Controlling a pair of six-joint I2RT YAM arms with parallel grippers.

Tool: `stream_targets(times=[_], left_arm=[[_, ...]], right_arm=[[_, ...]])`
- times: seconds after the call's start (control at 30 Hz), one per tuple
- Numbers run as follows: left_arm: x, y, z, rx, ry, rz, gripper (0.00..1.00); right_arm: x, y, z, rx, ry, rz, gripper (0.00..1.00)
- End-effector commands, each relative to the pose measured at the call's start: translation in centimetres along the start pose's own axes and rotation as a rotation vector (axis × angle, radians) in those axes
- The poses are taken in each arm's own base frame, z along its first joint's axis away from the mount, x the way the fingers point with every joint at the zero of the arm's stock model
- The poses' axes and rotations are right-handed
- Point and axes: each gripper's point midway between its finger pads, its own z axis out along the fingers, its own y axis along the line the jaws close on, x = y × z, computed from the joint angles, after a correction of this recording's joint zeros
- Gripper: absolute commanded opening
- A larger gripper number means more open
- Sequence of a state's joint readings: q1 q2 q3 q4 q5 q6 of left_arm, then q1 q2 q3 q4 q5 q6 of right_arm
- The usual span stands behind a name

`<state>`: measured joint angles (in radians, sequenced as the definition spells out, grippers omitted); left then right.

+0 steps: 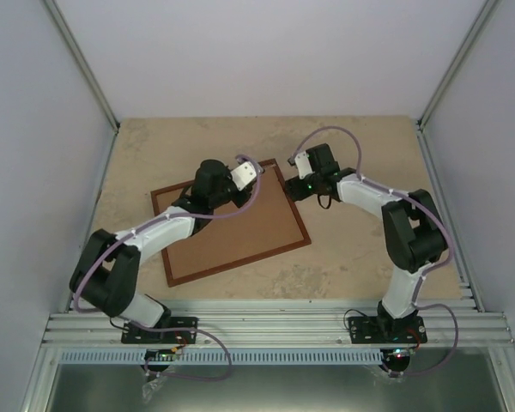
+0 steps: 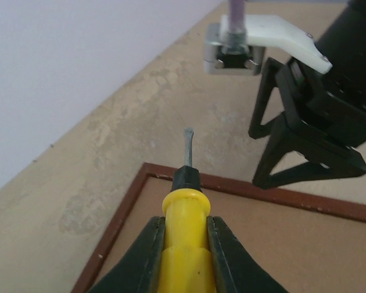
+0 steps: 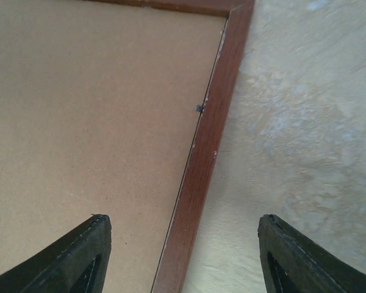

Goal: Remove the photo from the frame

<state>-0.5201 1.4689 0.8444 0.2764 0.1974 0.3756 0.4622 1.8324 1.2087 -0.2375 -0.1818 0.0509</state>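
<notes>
- Our left gripper [image 2: 184, 235], over the face-down frame [image 2: 305, 200], clamps a yellow-handled screwdriver [image 2: 184, 204].
- Our right gripper [image 3: 183, 223] hangs wide above its edge.
- Beige table [image 1: 360, 257], white walls [image 1: 266, 51].

1. No legible text, label, brand or number in any view.
2. Frame [image 1: 249, 236] back: plain brown board, no print readable.
3. Screwdriver [image 2: 186, 210] handle: plain yellow, no marking readable.
</notes>
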Motion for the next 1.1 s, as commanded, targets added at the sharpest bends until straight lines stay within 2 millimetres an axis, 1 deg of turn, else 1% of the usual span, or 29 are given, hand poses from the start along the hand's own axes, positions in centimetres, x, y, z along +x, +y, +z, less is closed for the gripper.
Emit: stream_targets(times=[0.0,0.07,0.2,0.3,0.57,0.67,0.73,0.83,1.07], left_arm=[[-0.4,-0.8,1.3,0.072,-0.038,0.060,0.00],[0.1,-1.1,1.7,0.094,-0.028,0.057,0.00],[2.1,-1.5,2.5,0.149,0.021,0.036,0.00],[3.4,-1.6,3.4,0.169,0.063,0.011,0.00],[6.4,-1.5,4.3,0.156,0.138,0.004,0.00],[7.0,-1.3,4.6,0.157,0.160,-0.007,0.00],[7.0,-1.3,4.6,0.165,0.163,-0.007,0.00],[7.2,-1.2,4.7,0.159,0.173,-0.007,0.00],[7.0,-1.8,5.0,0.201,0.174,-0.051,0.00]], right_arm=[[-0.2,0.5,1.5,-0.046,0.024,0.041,0.65],[-0.2,0.6,2.4,-0.059,0.037,0.046,0.63],[0.4,0.8,4.1,-0.090,0.072,0.056,0.53],[0.9,0.7,5.0,-0.090,0.088,0.066,0.52],[1.8,0.5,6.3,-0.077,0.120,0.082,0.47],[2.5,0.1,6.7,-0.050,0.138,0.092,0.44],[3.1,-0.2,6.9,-0.033,0.155,0.093,0.39],[3.9,-0.4,6.6,-0.017,0.172,0.092,0.28],[5.6,-0.2,4.9,-0.012,0.173,0.082,0.17]])
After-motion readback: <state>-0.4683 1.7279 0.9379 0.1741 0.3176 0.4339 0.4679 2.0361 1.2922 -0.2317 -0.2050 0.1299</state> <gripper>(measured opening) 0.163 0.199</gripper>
